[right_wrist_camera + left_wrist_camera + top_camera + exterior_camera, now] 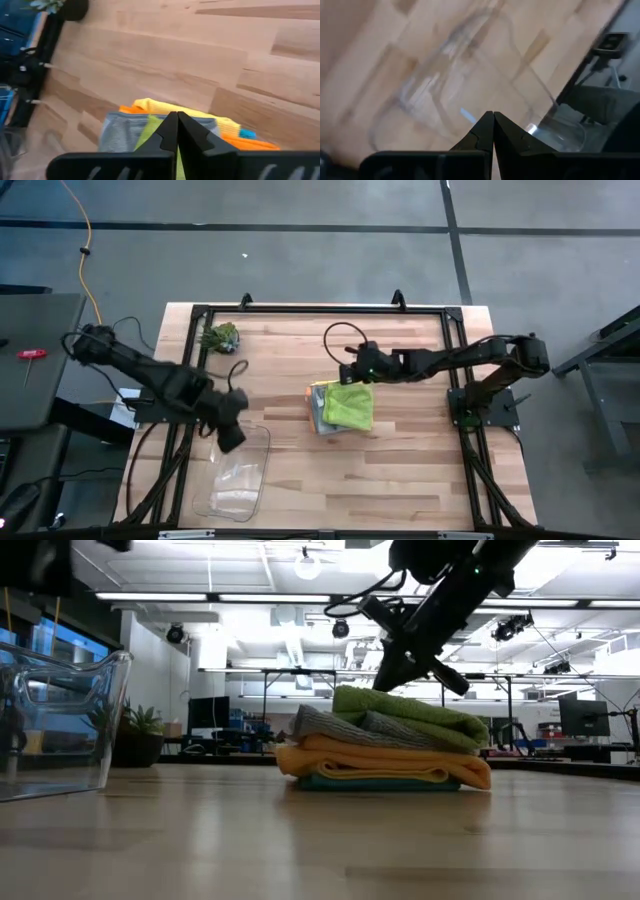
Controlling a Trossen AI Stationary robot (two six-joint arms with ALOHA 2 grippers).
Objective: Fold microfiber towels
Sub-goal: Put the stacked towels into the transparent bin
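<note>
The five microfiber towels (345, 407) lie in one folded stack near the middle of the wooden worktop (400, 470), a little toward 3 o'clock from its centre. In the low view the order is clear: the teal towel (375, 783) is at the bottom and touches the wood, the orange towel (330, 762) and the yellow towel (380, 772) lie above it, then the grey towel (335, 726), and the lime green towel (405, 710) is on top. The right end effector (352, 371) hangs just above the edge of the stack at the 12 o'clock side, and its two fingers are pressed together with nothing between them; in the right wrist view the tips point down at the green and grey cloths. The left end effector (231, 438) is at the 9 o'clock side of the worktop, over the rim of the clear plastic bin (240, 480), well apart from the towels; its fingers are also together and hold nothing. A small spiky green plant (220, 336) stands near the corner at about 10 o'clock.
</note>
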